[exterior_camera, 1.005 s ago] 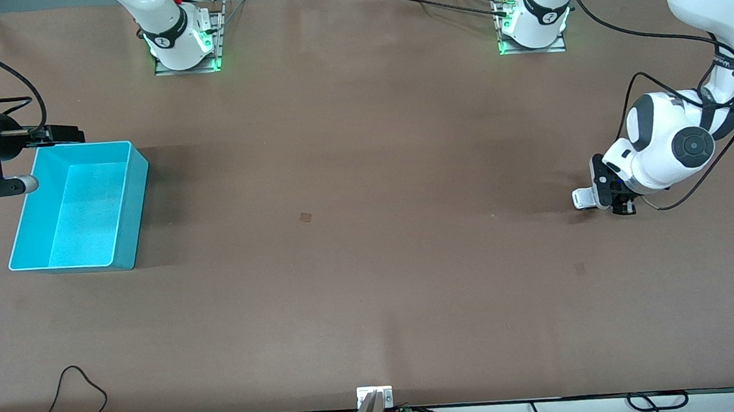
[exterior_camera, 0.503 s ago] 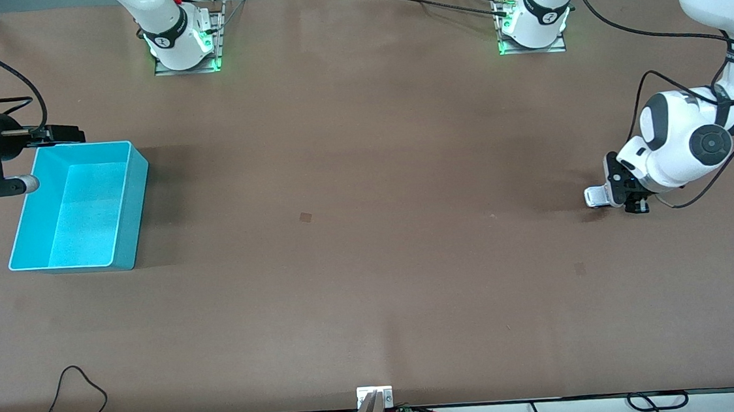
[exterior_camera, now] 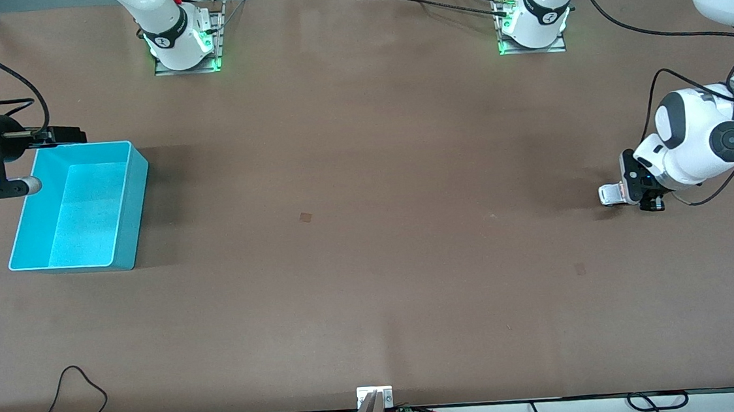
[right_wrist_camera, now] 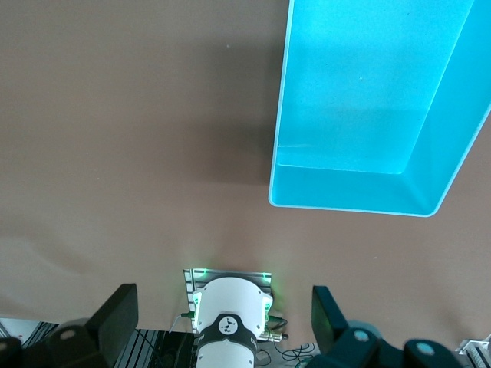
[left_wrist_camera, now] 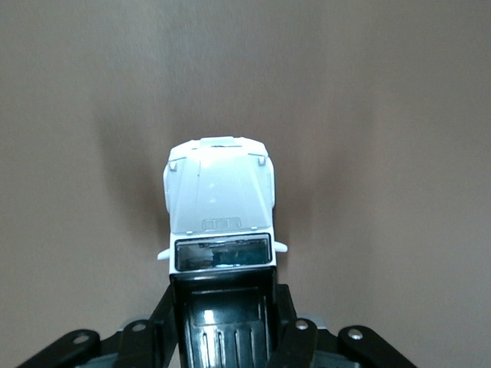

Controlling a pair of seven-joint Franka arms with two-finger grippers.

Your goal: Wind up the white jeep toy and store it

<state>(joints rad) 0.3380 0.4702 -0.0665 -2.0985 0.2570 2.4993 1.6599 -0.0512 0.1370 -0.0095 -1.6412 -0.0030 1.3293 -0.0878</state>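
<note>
Clearly the white jeep toy [left_wrist_camera: 220,205] sits low at the left arm's end of the table, its rear clamped by the left gripper [left_wrist_camera: 222,307]. Light, rigid, glossy; its flat sides suit gripping. The right gripper [right_wrist_camera: 222,322] waits, jaws apart, beside the turquoise bin [exterior_camera: 27,219].

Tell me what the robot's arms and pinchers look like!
Both are glossy white arms with rounded shells and dark grey joint caps; black cables loop along them. The left arm's black two-finger gripper sits under a bulky white wrist with a round dark disc. The right arm's gripper has a shiny silver cylinder, black brackets and black pads. Each base glows green on a metal plate.
</note>
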